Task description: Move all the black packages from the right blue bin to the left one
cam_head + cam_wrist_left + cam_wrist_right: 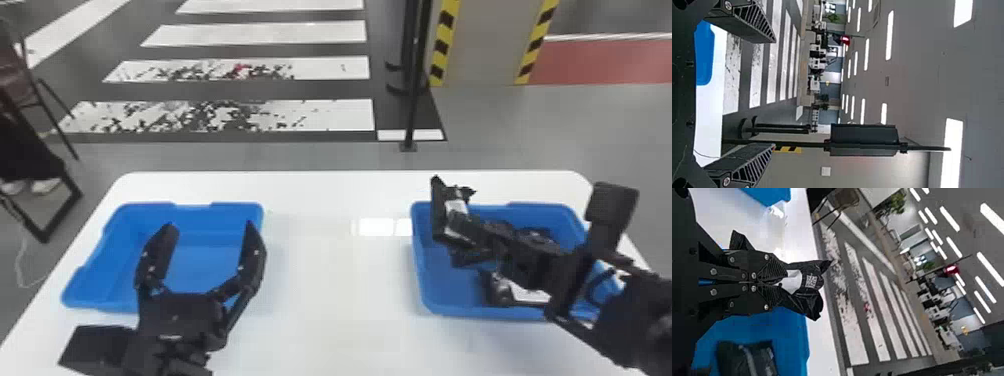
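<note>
2 in blue: left bin (230,220) and right bin (430,280), well apart on a white table (330,280) with rounded far corners. Near the right bin, between the 2, bright glare (377,226) on the tabletop. Left gripper (210,227) over the left bin, both fingers spread wide, nothing between. Right gripper (457,225) above the right bin, closed on 1 black package (438,200); in the right wrist view, crumpled ends and a white label (791,281) beyond the fingertips. Inside the right bin, at least 1 other black package (746,358), partly hidden by the arm in the head view; exact count uncertain.

Beyond the table, grey floor (300,157) with broad white stripes (265,35); dark flecks (215,115) scattered across the nearer 2. Right of the stripes, a thin black post (411,115) on a small base, then a pale wall (487,45) edged by 2 yellow-and-black strips (441,47), and farther right a red floor patch (610,62). At left, a dark metal frame (62,216). In the left wrist view, a black box (864,135) high on the post, a grey ceiling (922,78) with rows of white lights (889,35), and a distant green plant (833,17).
</note>
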